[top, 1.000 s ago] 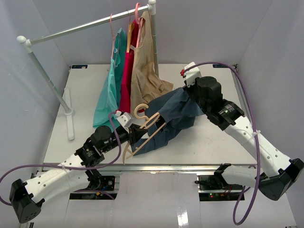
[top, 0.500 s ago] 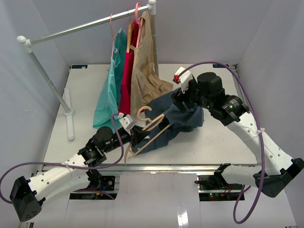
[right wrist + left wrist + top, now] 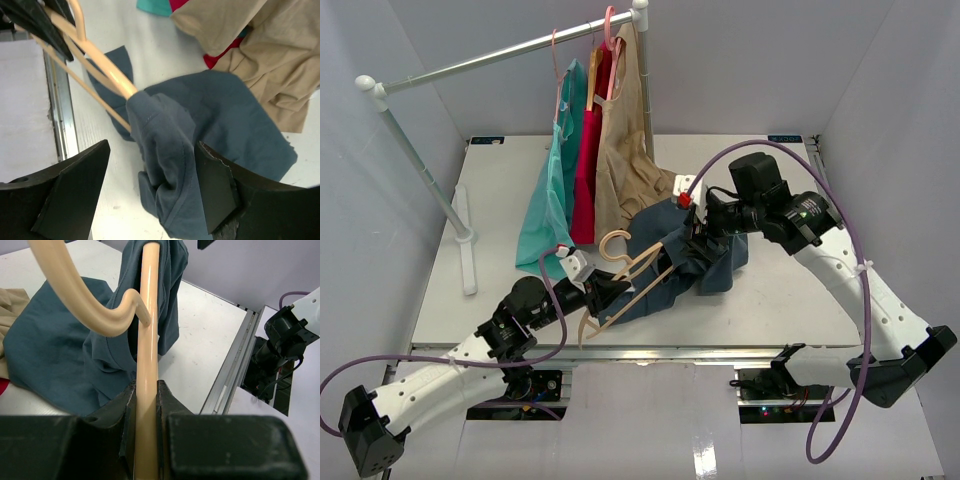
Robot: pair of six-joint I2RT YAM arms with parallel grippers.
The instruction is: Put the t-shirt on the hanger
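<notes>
The tan wooden hanger (image 3: 638, 278) with its peach hook (image 3: 612, 243) is held low over the table by my left gripper (image 3: 603, 291). That gripper is shut on one hanger arm (image 3: 148, 340), just below the hook (image 3: 90, 310). The slate-blue t-shirt (image 3: 712, 258) lies on the table, with a bunched fold draped over the hanger's far end (image 3: 117, 82). My right gripper (image 3: 150, 187) is open. Its fingers (image 3: 75, 192) stand on either side of the bunched t-shirt (image 3: 170, 150) without pinching it.
A clothes rail (image 3: 500, 55) crosses the back left, carrying a turquoise garment (image 3: 552, 190), a red one (image 3: 587, 170) and a beige one (image 3: 625, 150) whose hem lies on the table beside the t-shirt. The rail's foot (image 3: 466, 240) stands at the left. The metal table edge (image 3: 720, 350) runs along the front.
My right gripper has let go of the t-shirt, opened wide and swung left toward the hanger's end. The left arm has kept the hanger almost still.
</notes>
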